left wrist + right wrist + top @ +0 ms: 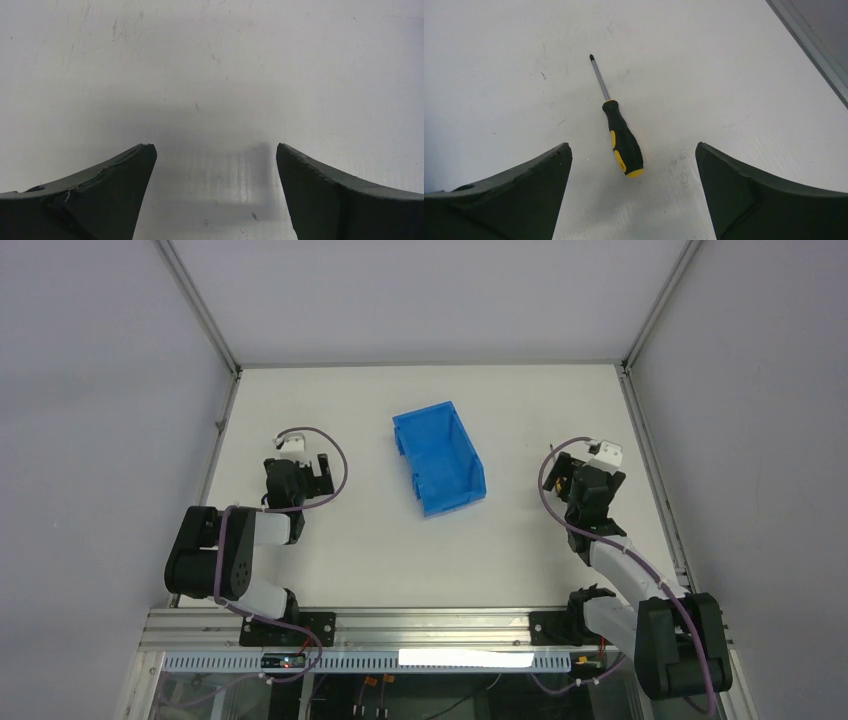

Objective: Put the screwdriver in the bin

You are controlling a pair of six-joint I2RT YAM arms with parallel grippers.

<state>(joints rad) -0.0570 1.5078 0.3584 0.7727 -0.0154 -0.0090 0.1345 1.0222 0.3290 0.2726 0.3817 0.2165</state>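
The step in hand, as I judge it, is the pick. The right gripper (632,149) hangs over the screwdriver (612,114) with its fingers spread wide and nothing between them. The left gripper (214,146) is also wide open and empty, over bare table (520,420).

The screwdriver lies flat on the table on the right side, apart from everything else. Its tip points away from the wrist camera, and its black-and-yellow handle is nearest, roughly centred between the two fingers. From overhead I cannot make it out near the right arm. The blue bin (440,460) sits mid-table between the arms, well apart from the tool and open side up.

To do it well:
- Come straight down so the fingers flank the thick ribbed part of the handle, not the thin shaft, which would likely slip or pivot.
- The tool lies slightly askew to the fingers, so a small wrist turn would square the closing line across the handle.
- Go low enough to grip around its middle without scraping the table.
- Lift clear before swinging left to the bin.
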